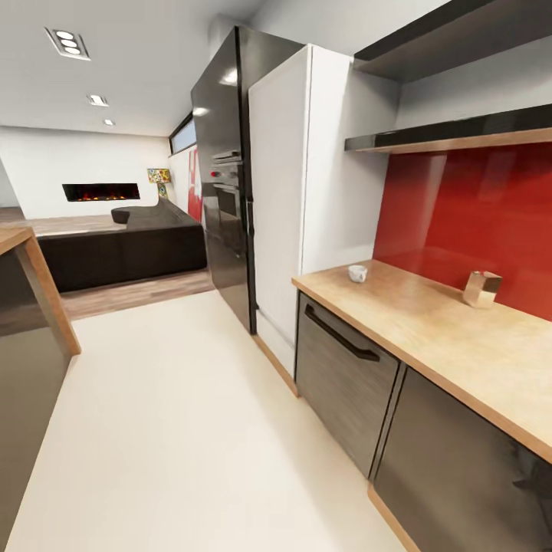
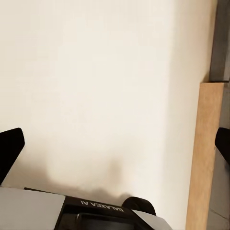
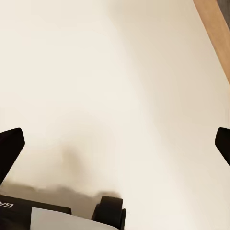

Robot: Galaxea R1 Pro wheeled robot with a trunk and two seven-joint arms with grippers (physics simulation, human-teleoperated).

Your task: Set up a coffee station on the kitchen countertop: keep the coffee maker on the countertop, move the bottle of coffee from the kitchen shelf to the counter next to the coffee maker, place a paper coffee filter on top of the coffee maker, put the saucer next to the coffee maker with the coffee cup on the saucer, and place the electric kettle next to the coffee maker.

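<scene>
Black fingertips mark the left end effector at the two side edges of the left wrist view, spread wide with nothing between them; pale cream floor lies beyond, and the robot's own grey base is seen close under it. A light-wood strip along a cabinet foot runs past one fingertip. The right end effector is likewise held spread and empty over the same floor, with a dark caster wheel of the base beneath it.

From the head view, the robot is judged to be in transit along the kitchen aisle. The desk, a light-wood worktop over grey cabinet fronts, runs along the right side. The coffee cup, small and white, stands near the desk's far end, close to the tall white cabinet. A small gold-toned angular object rests against the red backsplash, well apart from the cup; what it is cannot be told. Two dark shelves hang above, and nothing can be made out on them from this angle. A black oven tower and a dark sofa lie farther off.

The step in hand is judged to be travel toward a pickup. The next move calls for the base to be turned toward the desk and an arm raised to the cup.
</scene>
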